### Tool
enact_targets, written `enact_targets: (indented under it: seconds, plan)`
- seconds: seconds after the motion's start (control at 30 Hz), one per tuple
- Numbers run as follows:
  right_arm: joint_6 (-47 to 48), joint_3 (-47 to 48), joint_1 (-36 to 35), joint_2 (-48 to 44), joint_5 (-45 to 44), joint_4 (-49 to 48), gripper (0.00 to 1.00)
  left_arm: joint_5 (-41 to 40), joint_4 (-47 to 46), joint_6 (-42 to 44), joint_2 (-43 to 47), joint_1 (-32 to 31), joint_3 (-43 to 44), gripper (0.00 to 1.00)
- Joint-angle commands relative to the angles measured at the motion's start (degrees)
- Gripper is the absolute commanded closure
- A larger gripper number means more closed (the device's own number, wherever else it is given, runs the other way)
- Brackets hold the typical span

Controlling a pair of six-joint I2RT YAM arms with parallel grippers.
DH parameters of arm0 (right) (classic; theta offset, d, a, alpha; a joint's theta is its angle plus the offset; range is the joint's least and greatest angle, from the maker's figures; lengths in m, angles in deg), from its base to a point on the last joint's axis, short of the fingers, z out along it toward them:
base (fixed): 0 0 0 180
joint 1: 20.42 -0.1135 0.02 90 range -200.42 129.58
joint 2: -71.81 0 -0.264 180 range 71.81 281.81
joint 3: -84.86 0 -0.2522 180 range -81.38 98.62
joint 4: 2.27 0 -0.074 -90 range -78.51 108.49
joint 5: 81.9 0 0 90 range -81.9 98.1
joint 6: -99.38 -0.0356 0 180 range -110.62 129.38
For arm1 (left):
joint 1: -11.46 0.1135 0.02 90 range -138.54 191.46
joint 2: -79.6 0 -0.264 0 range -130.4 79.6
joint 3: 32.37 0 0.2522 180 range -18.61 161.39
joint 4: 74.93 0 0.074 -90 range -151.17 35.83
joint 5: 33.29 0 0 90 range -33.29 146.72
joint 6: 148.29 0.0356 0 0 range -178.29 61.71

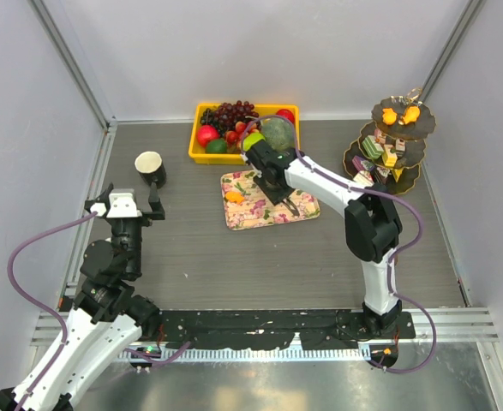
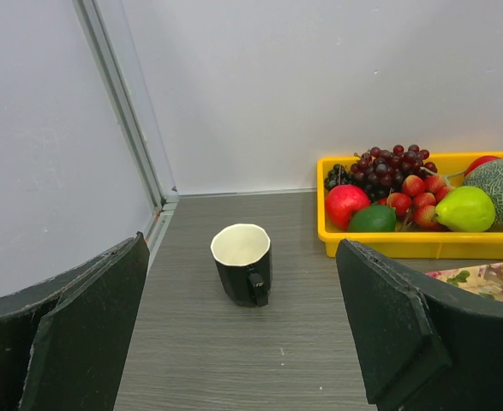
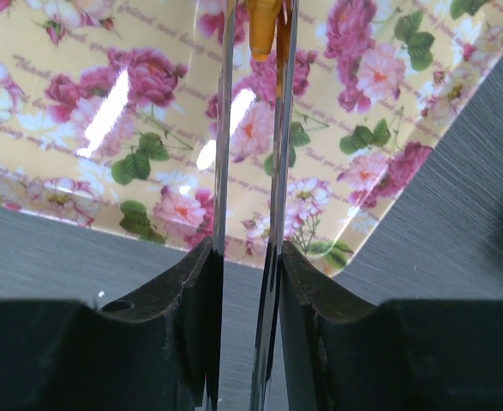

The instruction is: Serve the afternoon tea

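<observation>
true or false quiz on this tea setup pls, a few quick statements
1. The black cup stands upright on the table. True.
2. The left claw is shut on that cup. False: it is open, with the cup apart ahead of it.
3. The right claw grips metal tongs. True.
4. Cake pieces cover the floral tray. False: only one orange pastry shows there, at the tongs' tips.
5. Orange pastries sit on the stand's top tier. True.
</observation>
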Motion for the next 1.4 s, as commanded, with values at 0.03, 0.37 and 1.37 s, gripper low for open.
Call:
enact_targets:
  seconds: [0.03, 0.37, 1.37]
  plan:
    - [0.82, -2.06, -0.24, -10.94, -0.71, 2.41, 0.66, 0.11, -2.02, 0.04, 0.09, -0.09, 0.80, 0.01]
    - [1.61, -0.93, 1.86, -25.53, -6.94, 10.05, 0.65, -0.06, -2.02, 0.13, 0.18, -0.18, 0.71, 0.01]
    - [2.93, -0.48, 32.98, -33.19, -12.58, 8.65, 0.58, 0.03, -2.11, -0.05, 0.79, -0.09, 0.62, 0.01]
